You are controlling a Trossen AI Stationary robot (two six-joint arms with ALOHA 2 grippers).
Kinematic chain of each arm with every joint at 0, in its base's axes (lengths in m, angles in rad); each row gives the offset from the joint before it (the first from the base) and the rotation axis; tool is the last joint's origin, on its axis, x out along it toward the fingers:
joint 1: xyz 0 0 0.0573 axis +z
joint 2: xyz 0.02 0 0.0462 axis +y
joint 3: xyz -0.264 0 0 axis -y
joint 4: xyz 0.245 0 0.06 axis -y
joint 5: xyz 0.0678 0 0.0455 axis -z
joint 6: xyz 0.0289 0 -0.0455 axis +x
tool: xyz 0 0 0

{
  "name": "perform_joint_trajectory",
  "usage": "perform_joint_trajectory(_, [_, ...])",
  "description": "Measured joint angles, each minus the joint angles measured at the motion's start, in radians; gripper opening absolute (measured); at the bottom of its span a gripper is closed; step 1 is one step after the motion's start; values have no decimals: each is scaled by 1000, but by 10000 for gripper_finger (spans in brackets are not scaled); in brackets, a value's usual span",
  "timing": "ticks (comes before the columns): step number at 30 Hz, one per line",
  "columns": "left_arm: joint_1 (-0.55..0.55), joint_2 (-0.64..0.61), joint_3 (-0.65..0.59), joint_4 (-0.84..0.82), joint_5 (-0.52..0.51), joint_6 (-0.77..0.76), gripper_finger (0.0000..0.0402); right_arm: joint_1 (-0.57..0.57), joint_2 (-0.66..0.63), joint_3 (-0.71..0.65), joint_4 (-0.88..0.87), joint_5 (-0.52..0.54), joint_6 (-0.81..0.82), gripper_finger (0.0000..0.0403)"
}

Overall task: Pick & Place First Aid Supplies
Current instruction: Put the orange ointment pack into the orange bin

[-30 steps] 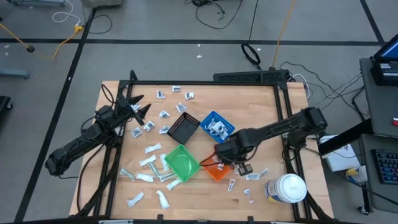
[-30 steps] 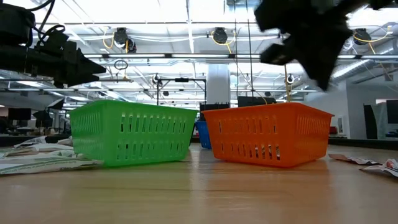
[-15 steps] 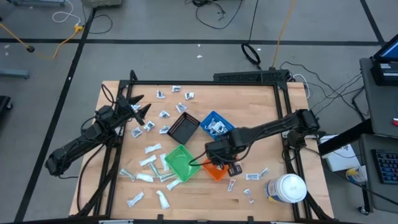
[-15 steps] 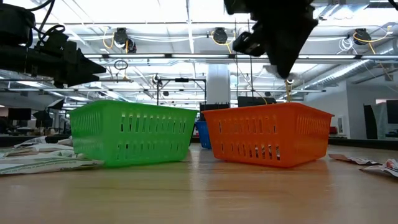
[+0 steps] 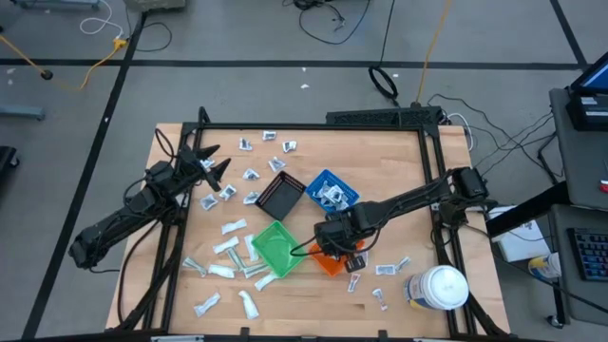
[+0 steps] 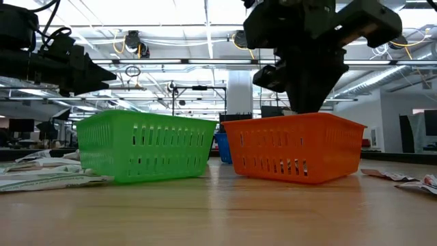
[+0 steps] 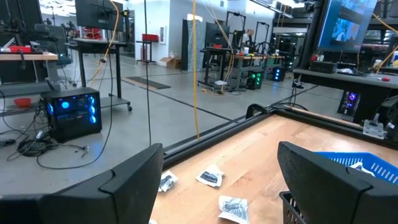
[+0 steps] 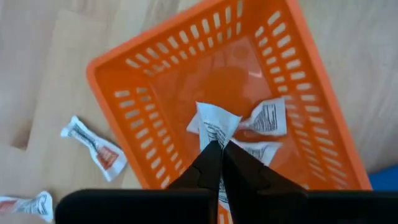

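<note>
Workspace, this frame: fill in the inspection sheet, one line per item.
Surface: wooden table, framed by black rails.
Job's things: small packets scattered on the table; some in the blue bin; two lie in the orange bin; one packet is pinched over it.
Clutter: white jar at the table's near right corner; black bin and green bin mid-table.
Grippers: left gripper open, waiting over the far left; right gripper shut on the packet above the orange bin.
Cables: cables on the floor beyond the table.
Surroundings: lab benches, a lit computer, monitors.
</note>
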Motion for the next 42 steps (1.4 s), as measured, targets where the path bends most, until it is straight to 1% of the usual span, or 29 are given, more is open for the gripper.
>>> perform_joint_trajectory(2, [0,0,0,0,0,0,324,-1,0,0,4,-12,3,29])
perform_joint_trajectory(4, [0,0,0,0,0,0,324,-1,0,0,1,-39,4,58])
perform_joint_trajectory(9, [0,0,0,0,0,0,324,-2,0,0,-1,-54,59,149])
perform_joint_trajectory(12, [0,0,0,0,0,0,324,-2,-21,-1,-21,-56,94,196])
perform_joint_trajectory(16, [0,0,0,0,0,0,324,-3,-63,0,-32,-56,113,235])
perform_joint_trajectory(19, [0,0,0,0,0,0,324,-3,-91,0,-31,-57,113,247])
perform_joint_trajectory(22, [0,0,0,0,0,0,324,-2,-93,0,-40,-59,114,251])
perform_joint_trajectory(28, [0,0,0,0,0,0,324,43,-107,-6,-147,-56,120,251])
perform_joint_trajectory(35, [0,0,0,0,0,0,324,93,-197,-134,-191,-58,244,251])
perform_joint_trajectory(42, [0,0,0,0,0,0,324,157,-298,-272,-268,-60,277,251])
